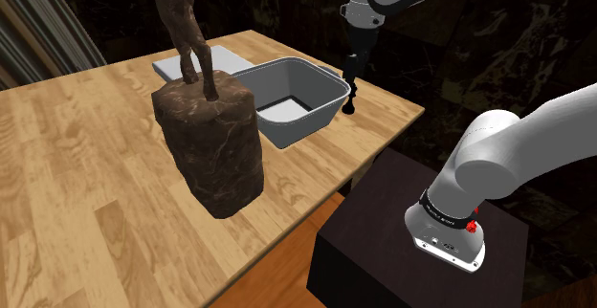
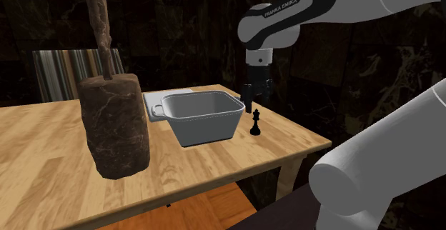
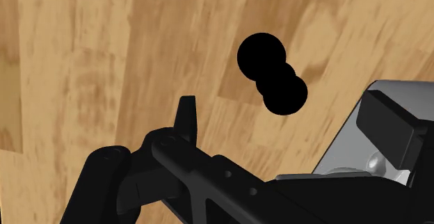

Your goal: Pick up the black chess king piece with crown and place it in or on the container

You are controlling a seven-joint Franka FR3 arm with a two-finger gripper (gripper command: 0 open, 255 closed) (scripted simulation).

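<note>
The wooden table [image 2: 43,164] takes up most of the scene, with an orange-ish wood floor [image 2: 200,214] underneath. The white arm [image 2: 286,14] comes off its dark stand [image 1: 383,230] and reaches over the far corner of the table.

Next biggest is a chunky brown rock-looking block [image 2: 114,125] standing upright in the middle of the table. The legs of some brown statue [image 1: 187,29] are planted on top of it, and the rest of the statue is cut off by the frame.

Behind the block is a grey tub [image 2: 204,118] with handles. It's sitting next to a flat pale board [image 1: 215,57] that sticks out on the side away from the arm.

The black gripper [image 2: 254,101] points straight down, just past the tub on the second exterior view's right. Honestly I can't tell if its jaws are apart or together, since it's black against a dark background.

The little black king [image 2: 255,123] stands upright on the bare wood. It's just beside the tub, not in it, and near the table's edge. The gripper hangs directly over it, very close to the crown. In the wrist view the king is just a black blob on the wood next to the tub's corner.
</note>
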